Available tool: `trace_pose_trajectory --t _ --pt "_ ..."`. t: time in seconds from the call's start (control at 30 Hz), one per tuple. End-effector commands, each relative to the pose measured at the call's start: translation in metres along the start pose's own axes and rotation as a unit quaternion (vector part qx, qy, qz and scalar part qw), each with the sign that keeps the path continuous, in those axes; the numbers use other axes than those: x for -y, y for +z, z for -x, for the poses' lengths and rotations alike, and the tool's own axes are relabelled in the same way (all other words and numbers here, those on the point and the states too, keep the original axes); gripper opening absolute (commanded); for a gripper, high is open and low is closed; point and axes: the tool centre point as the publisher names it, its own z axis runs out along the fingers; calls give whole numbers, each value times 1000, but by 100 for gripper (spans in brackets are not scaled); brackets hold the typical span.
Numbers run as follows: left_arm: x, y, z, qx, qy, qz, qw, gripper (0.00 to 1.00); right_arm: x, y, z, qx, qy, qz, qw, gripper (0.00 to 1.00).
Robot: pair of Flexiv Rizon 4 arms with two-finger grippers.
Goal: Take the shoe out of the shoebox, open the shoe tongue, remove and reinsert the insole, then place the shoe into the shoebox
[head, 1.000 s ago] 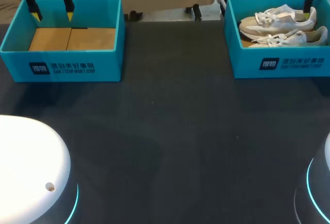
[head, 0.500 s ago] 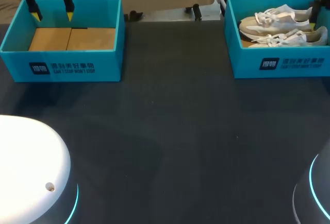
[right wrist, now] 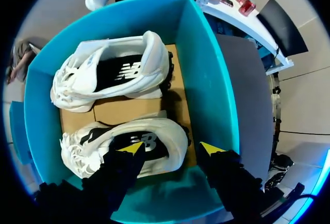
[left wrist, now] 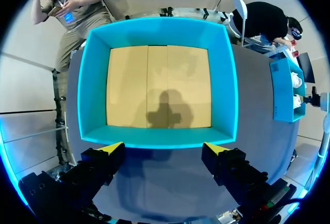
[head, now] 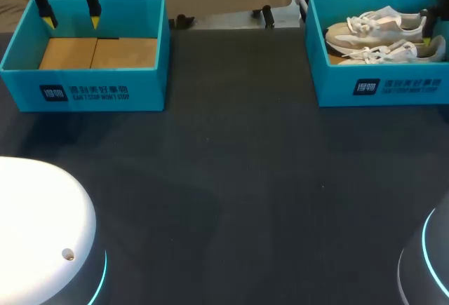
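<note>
Counter (head: 238,179): dark surface carrying two teal boxes, well apart.
Shoebox (head: 379,85): on the right side; holds two white shoes side by side on its cardboard floor.
Near shoe (right wrist: 166,131): stands upright in the shoebox, under the right pincer.
Far shoe (right wrist: 108,74): lies beside it, along the opposite wall.
Right pincer (right wrist: 172,149): fingers spread, gripping nothing; it straddles the near shoe's heel, and contact cannot be judged.
Empty box (left wrist: 93,90): on the left side; bare cardboard floor.
Left pincer (left wrist: 164,148): fingers spread wide, holding nothing, above one wall of the empty box.
</note>
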Motion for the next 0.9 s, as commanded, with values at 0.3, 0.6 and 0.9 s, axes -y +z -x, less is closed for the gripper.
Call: trace_pose_trajectory --t 0.3,0.6,0.9 --pt "0 0 0 0 0 0 1000 100 2 33 4 9 18 8 1000 69" --pt "0 0 0 0 0 0 1000 100 1 51 2 12 4 -3 1000 49" --pt "0 0 0 0 0 0 1000 100 2 63 6 33 -3 -20 999 0"
